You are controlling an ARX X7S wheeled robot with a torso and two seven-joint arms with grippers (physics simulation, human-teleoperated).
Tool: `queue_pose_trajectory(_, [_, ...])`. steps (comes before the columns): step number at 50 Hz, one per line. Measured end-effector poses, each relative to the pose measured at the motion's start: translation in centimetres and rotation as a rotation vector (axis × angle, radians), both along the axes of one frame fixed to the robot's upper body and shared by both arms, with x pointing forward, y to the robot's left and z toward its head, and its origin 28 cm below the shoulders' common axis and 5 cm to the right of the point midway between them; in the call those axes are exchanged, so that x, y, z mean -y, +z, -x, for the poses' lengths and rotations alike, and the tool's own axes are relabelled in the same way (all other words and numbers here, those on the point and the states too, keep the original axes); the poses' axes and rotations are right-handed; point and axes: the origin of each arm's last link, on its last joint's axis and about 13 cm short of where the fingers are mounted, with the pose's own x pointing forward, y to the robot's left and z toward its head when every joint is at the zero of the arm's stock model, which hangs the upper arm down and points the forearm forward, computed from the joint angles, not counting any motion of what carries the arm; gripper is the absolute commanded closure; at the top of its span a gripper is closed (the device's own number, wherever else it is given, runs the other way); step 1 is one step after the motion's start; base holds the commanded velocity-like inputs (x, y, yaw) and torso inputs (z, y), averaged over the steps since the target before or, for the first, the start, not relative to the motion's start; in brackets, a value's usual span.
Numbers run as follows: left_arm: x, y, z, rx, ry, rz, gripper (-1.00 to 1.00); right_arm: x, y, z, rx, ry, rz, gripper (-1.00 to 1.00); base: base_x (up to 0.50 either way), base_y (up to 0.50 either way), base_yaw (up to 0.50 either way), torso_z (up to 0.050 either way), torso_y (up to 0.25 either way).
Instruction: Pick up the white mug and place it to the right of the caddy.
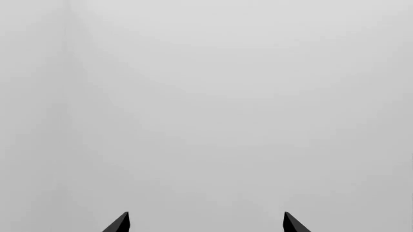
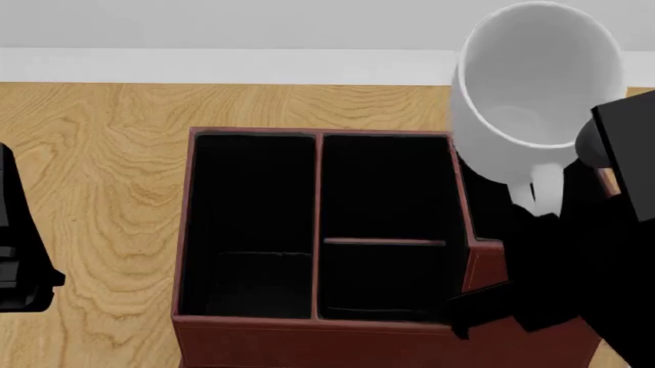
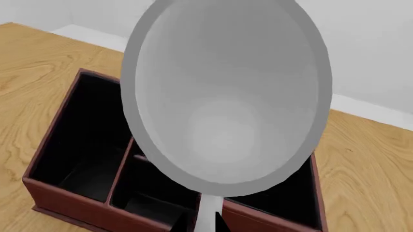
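Observation:
The white mug [image 2: 532, 84] hangs in the air above the caddy's right rear corner, tilted with its open mouth toward the cameras; it fills the right wrist view [image 3: 226, 92]. My right gripper [image 3: 208, 220] is shut on the mug's handle [image 2: 541, 188]. The reddish-brown caddy [image 2: 327, 333] with black-lined compartments stands on the wooden table below, also in the right wrist view [image 3: 71, 205]. My left gripper [image 1: 206, 223] is open and empty, facing a plain grey surface; its arm shows at the head view's left edge [image 2: 21, 253].
The wooden table [image 2: 92, 153] extends left of and behind the caddy to a white wall edge [image 2: 205, 65]. In the right wrist view bare wood [image 3: 374, 179] lies on the caddy's far side.

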Motion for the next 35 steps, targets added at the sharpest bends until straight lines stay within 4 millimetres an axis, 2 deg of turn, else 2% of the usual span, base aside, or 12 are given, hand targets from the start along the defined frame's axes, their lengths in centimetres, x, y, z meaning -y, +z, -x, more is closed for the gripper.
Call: queue_pose_trajectory(35, [-0.3, -0.2, -0.3, -0.001, 0.000, 0.006, -1.00, 2.5, -0.3, -1.2, -0.013, -0.167, 0.004, 1.00, 0.00, 0.00, 0.00, 0.000, 0.001])
